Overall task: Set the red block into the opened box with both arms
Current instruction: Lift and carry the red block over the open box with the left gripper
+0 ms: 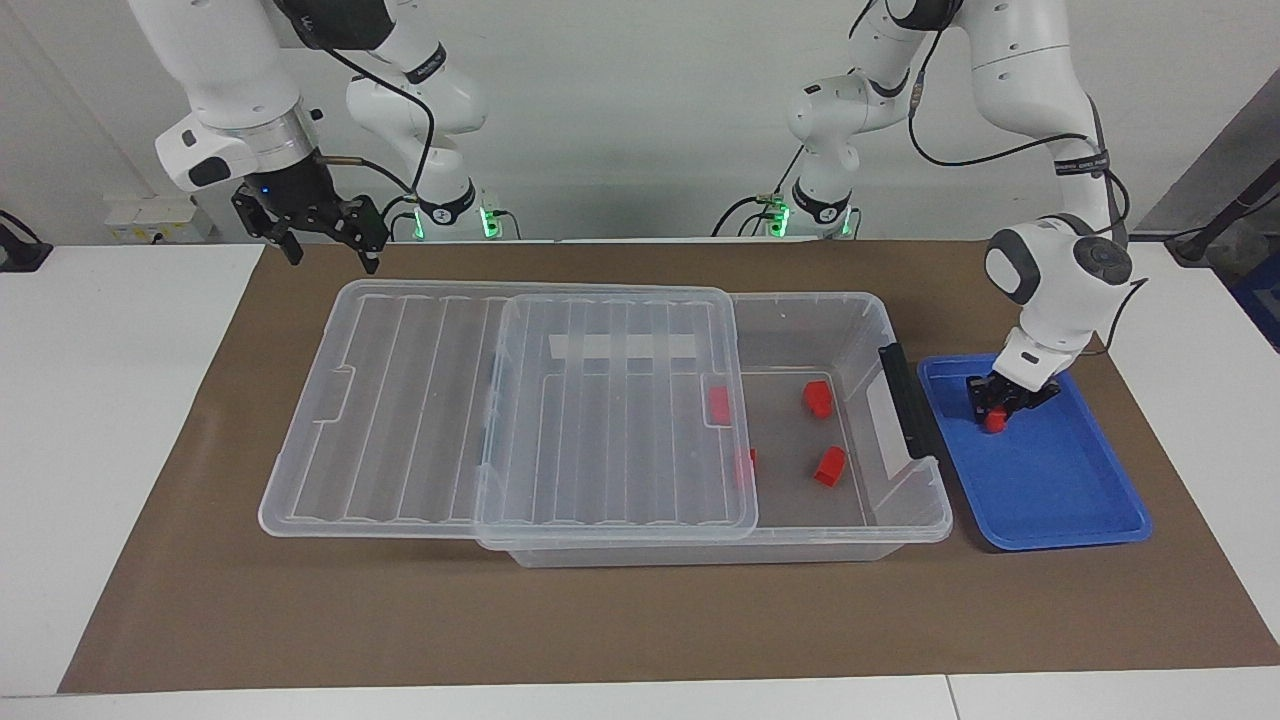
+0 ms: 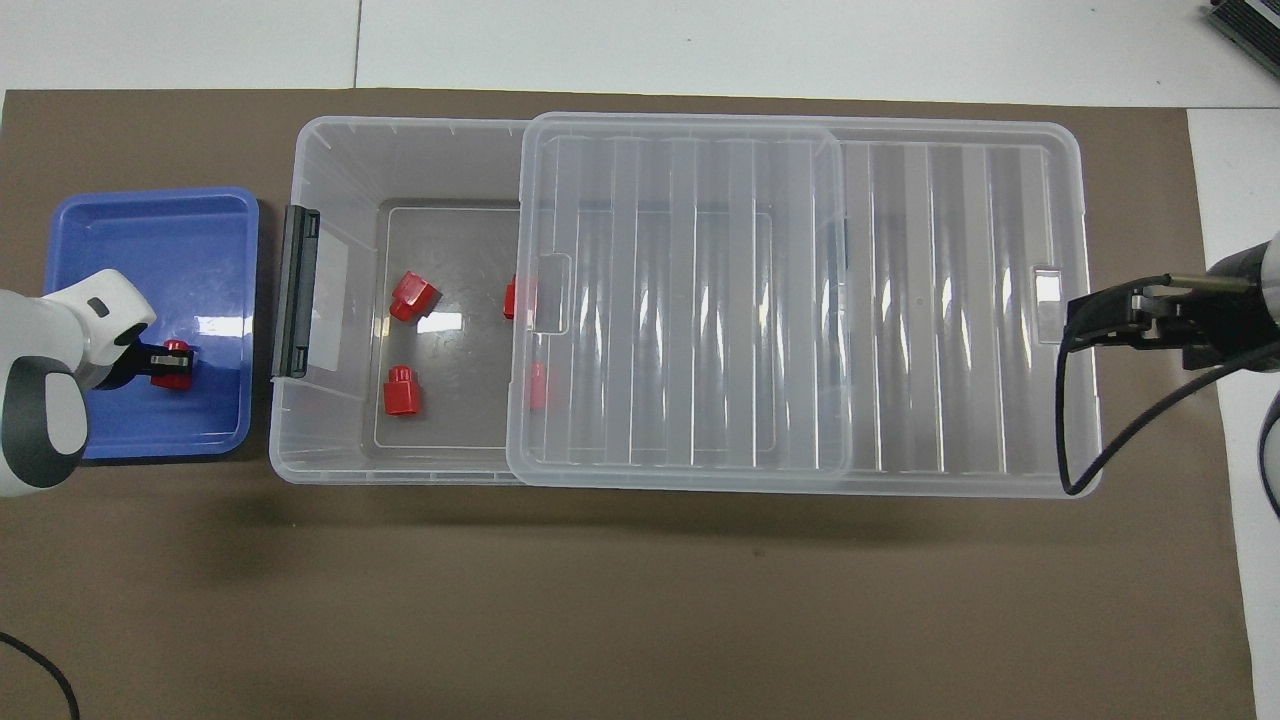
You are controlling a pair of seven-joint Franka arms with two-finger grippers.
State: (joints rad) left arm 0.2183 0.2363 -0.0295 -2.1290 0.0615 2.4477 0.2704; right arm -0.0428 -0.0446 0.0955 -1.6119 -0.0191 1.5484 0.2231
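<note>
A small red block (image 1: 993, 421) (image 2: 177, 366) rests in the blue tray (image 1: 1060, 490) (image 2: 150, 220), and my left gripper (image 1: 995, 408) (image 2: 172, 364) is shut on it, low in the tray. The clear box (image 1: 890, 330) (image 2: 330, 140) stands beside the tray, its ribbed lid (image 1: 420, 400) (image 2: 800, 300) slid toward the right arm's end so one end is uncovered. Several red blocks lie inside, two in the uncovered part (image 1: 818, 397) (image 1: 829, 465) and two under the lid's edge (image 1: 718, 403). My right gripper (image 1: 333, 260) (image 2: 1085, 325) hangs open in the air over the lid's outer end.
A brown mat (image 1: 640, 620) covers the table under the box and tray. A black handle (image 1: 905, 400) (image 2: 296, 290) sits on the box's end wall next to the tray. A black cable (image 2: 1100, 440) from the right arm loops over the lid's corner.
</note>
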